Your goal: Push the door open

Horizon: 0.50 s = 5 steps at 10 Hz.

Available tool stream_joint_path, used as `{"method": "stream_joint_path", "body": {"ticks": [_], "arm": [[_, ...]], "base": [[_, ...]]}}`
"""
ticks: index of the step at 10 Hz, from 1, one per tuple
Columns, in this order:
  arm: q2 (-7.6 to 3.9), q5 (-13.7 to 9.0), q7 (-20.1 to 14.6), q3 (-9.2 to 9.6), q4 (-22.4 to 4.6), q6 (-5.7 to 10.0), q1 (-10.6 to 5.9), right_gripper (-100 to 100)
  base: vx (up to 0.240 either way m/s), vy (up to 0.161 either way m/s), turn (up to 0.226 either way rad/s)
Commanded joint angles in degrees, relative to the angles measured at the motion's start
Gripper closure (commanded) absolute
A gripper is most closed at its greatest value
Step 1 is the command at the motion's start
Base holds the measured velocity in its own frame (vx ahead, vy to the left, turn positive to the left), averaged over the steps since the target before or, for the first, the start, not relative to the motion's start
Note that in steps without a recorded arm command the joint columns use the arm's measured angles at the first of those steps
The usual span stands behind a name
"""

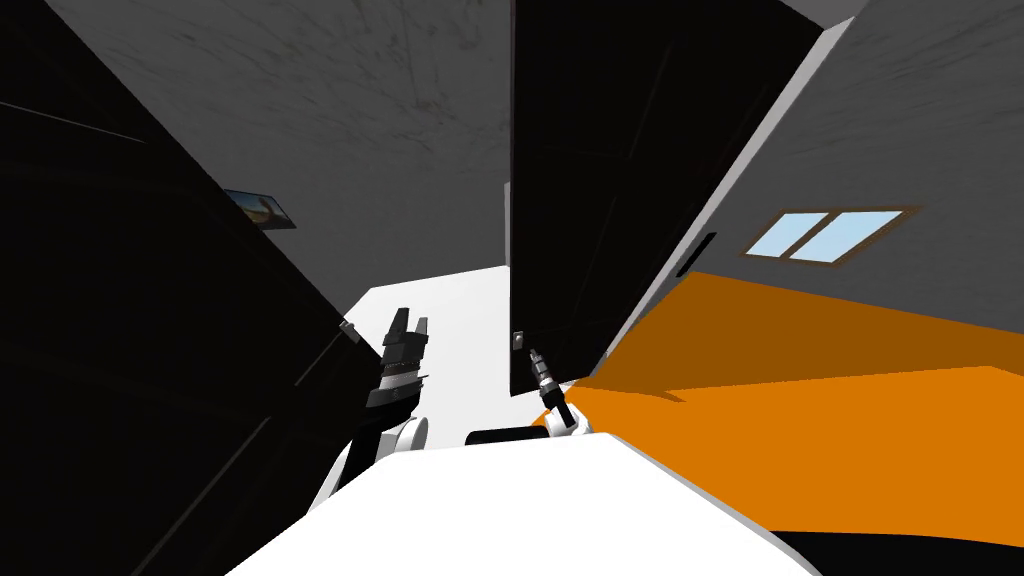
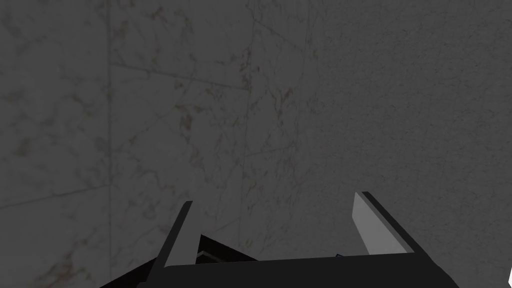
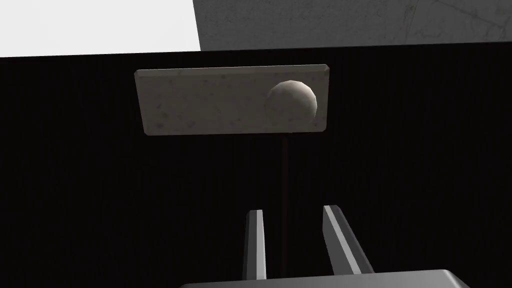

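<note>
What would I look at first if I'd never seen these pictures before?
Probably the big black door standing in the middle of the head view, with the bright orange floor spreading out to its right. Next comes the pale plate on the door with its round knob, just ahead of the right gripper.

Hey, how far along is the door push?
Done: the door looks ajar, white floor showing past its edge. In hand: right gripper, open, points at the door near its knob plate. Left to do: push it wider. Left gripper hangs open.
</note>
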<state>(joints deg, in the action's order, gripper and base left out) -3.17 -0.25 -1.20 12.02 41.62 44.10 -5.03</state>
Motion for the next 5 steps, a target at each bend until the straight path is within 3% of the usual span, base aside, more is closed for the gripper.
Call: {"method": "stream_joint_path", "body": {"ticks": [1,3,4,5], "arm": [[0.4,-0.22,-0.1,-0.09,0.29,-0.22,0.14,-100],[1.61,-0.6,-0.29,-0.24,0.78,-0.56,0.34,-100],[1.23,-0.51,-0.23,-0.25,0.03,-0.18,-0.01,-100],[0.69,-0.62,-0.13,-0.45,-0.22,0.15,-0.03,-100]], "base": [[-0.25,0.026,-0.049],[-0.279,0.049,-0.072],[-0.119,0.035,-0.018],[0.104,0.052,0.029]]}}
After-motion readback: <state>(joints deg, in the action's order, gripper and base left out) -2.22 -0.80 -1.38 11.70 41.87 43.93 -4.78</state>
